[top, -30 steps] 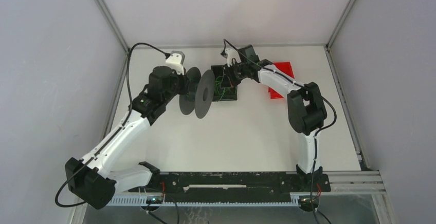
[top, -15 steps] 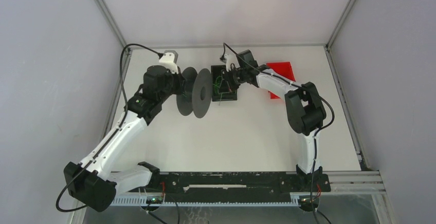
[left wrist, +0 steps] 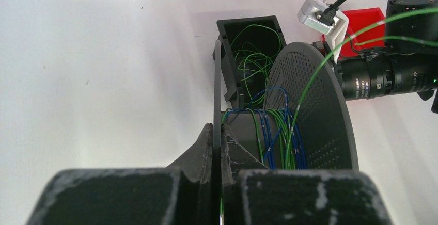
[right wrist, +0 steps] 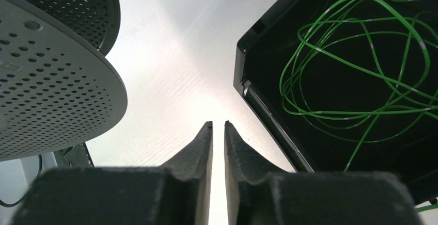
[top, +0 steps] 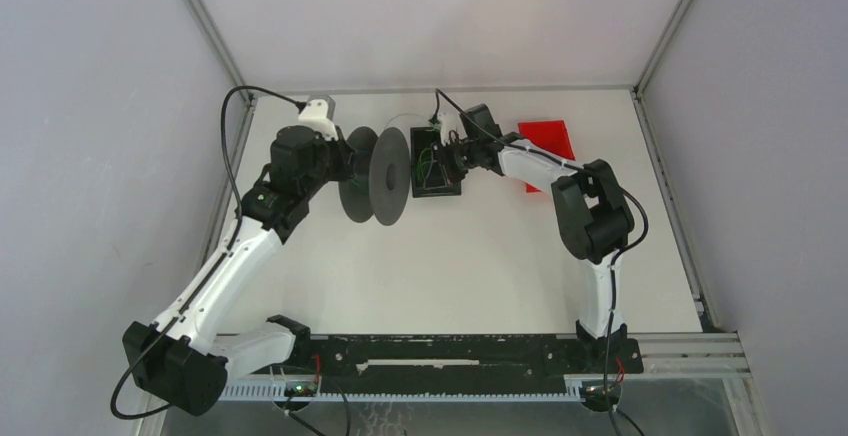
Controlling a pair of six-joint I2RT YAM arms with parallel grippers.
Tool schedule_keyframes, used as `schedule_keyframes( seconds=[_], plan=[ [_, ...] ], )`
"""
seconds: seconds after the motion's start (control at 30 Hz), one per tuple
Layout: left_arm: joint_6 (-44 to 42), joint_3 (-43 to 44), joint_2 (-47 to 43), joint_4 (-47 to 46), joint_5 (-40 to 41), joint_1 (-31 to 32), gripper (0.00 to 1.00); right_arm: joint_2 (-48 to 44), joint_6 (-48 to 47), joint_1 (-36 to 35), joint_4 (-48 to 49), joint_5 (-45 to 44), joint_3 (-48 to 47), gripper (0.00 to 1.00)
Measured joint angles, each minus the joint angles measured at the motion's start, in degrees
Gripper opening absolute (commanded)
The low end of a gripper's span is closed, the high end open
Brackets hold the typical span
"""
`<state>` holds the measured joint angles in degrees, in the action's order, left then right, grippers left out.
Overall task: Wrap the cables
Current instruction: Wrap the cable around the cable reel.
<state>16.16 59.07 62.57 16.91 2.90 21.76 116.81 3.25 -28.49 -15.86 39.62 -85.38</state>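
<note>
The cables are thin green wires lying in loose loops (right wrist: 356, 70) inside a black open box (right wrist: 243, 65) (top: 437, 188). Green and blue turns (left wrist: 284, 137) are wound on the hub of a black perforated spool (top: 378, 176) (left wrist: 315, 111). One green strand (left wrist: 330, 54) arcs from the spool up toward the right arm. My left gripper (left wrist: 217, 132) (top: 345, 169) is shut on the spool's thin near flange (left wrist: 217, 91) and holds it off the table. My right gripper (right wrist: 218, 124) (top: 452, 156) hovers by the box's edge, its jaws a narrow gap apart with nothing between them.
A red open box (top: 545, 141) lies behind the right forearm at the back right. The right wrist camera (left wrist: 321, 16) sits close behind the spool. Walls enclose the white table (top: 470, 256) on three sides.
The left arm has carried the spool a little left and toward the back, turning it more face-on. The right gripper has sunk a little over the box.
</note>
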Motion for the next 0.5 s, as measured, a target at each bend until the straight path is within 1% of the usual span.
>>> schedule_keyframes(
  seconds=[0.13, 0.33, 0.4, 0.5],
  plan=[
    [0.0, 0.0, 0.0, 0.0, -0.2, -0.3, 0.0, 0.0, -0.3, 0.7, 0.3, 0.9, 0.2, 0.43],
    [-0.1, 0.0, -0.1, 0.0, -0.2, -0.5, 0.0, -3.4, -3.4, 3.2, -0.5, 1.9, 3.7, 0.57],
    [-0.1, 0.0, -0.2, 0.0, -0.2, -0.5, 0.0, -5.8, -5.5, 4.8, -1.6, 2.2, 4.6, 0.62],
    [-0.1, 0.0, -0.3, 0.1, -0.2, -0.5, 0.0, -10.1, -9.0, 6.9, -2.8, 2.5, 6.0, 0.67]
  ],
)
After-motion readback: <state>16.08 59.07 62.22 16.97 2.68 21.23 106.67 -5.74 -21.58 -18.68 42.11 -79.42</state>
